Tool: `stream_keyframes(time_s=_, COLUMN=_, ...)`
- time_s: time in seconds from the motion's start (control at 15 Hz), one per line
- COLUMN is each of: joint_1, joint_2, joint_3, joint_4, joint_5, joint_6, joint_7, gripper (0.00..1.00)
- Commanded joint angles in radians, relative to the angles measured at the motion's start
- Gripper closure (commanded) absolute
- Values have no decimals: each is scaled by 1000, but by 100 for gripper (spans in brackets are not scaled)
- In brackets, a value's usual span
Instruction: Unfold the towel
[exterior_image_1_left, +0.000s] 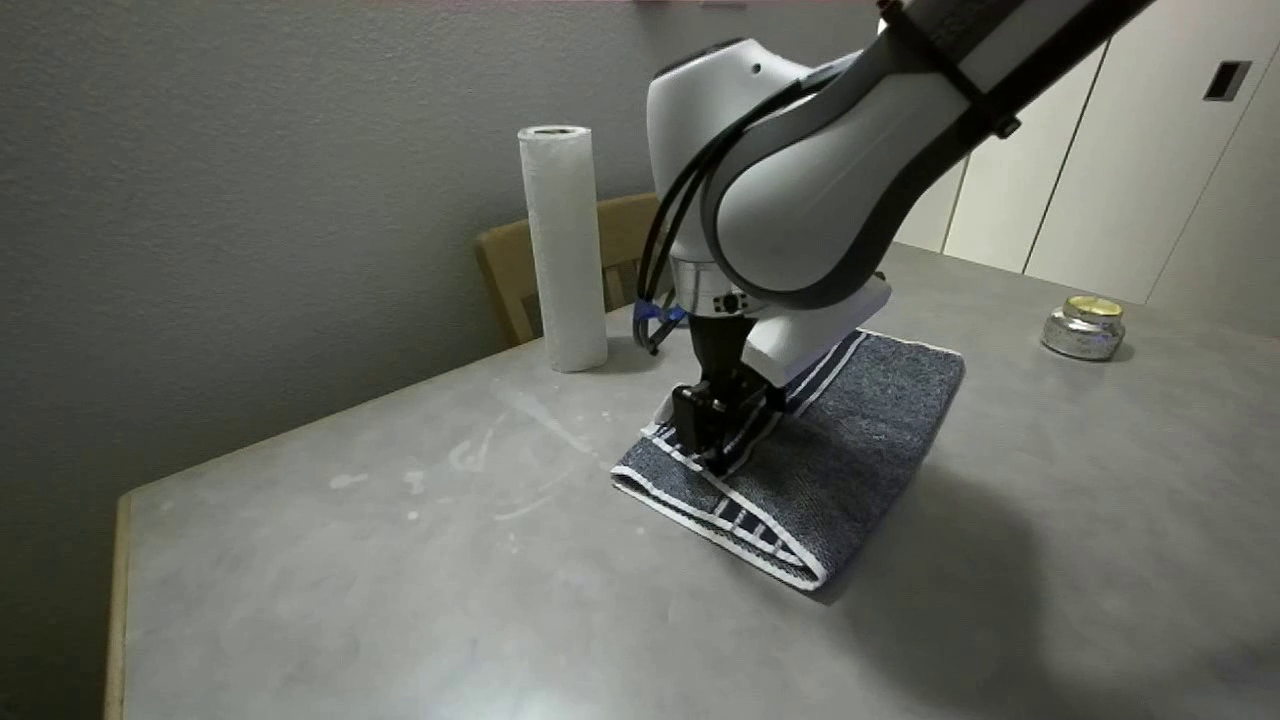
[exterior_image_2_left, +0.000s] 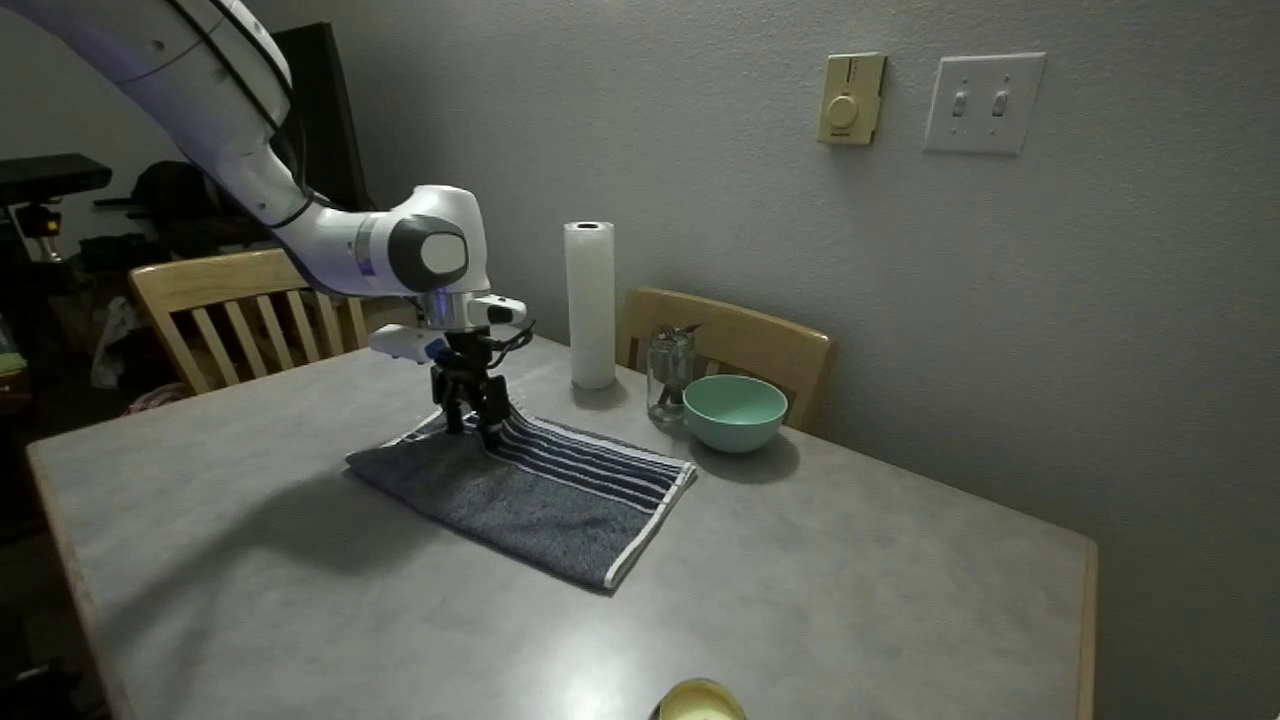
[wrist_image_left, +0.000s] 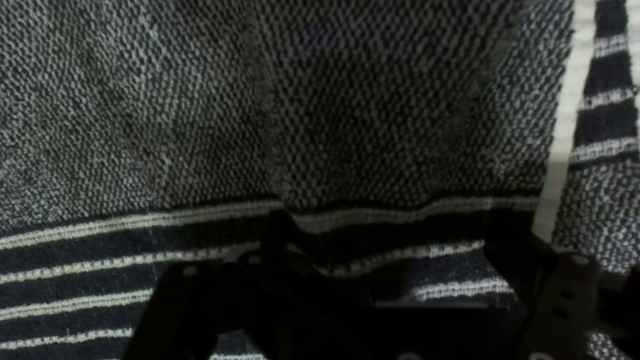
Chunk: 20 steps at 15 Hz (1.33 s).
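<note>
The towel lies folded on the table and shows in both exterior views (exterior_image_1_left: 880, 410) (exterior_image_2_left: 540, 510). It is dark blue-grey with white edges and a band of dark and white stripes. At one end its layers gape a little, and stripes show inside the fold. My gripper points down onto the striped band near that end, in both exterior views (exterior_image_1_left: 745, 435) (exterior_image_2_left: 472, 428). In the wrist view the gripper (wrist_image_left: 395, 235) has its fingers wide apart over the towel (wrist_image_left: 150, 125), with striped cloth between them. The cloth dips near one fingertip. The fingertips touch or nearly touch the cloth.
A white paper towel roll (exterior_image_1_left: 565, 250) stands upright behind the towel. A green bowl (exterior_image_2_left: 735, 415) and a glass jar with dark items (exterior_image_2_left: 668, 380) stand near the back edge. A silver jar with a yellow top (exterior_image_1_left: 1083, 328) is farther off. Wooden chairs (exterior_image_2_left: 740, 325) stand at the table.
</note>
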Motion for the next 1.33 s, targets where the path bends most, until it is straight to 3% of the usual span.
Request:
stream_keyframes(time_s=0.0, joint_1=-9, joint_2=1, joint_3=11, joint_4=3, joint_5=-10, joint_6=-3, joint_7=7, gripper=0)
stream_keyframes(time_s=0.87, joint_1=32, joint_2=10, joint_3=-8, joint_4=34, joint_5=-44, joint_6=-28, joint_7=53, gripper=0)
stream_keyframes(time_s=1.27, joint_1=97, joint_2=-24, joint_3=-64, joint_4=27, joint_5=-151, joint_6=-33, joint_7=191, gripper=0)
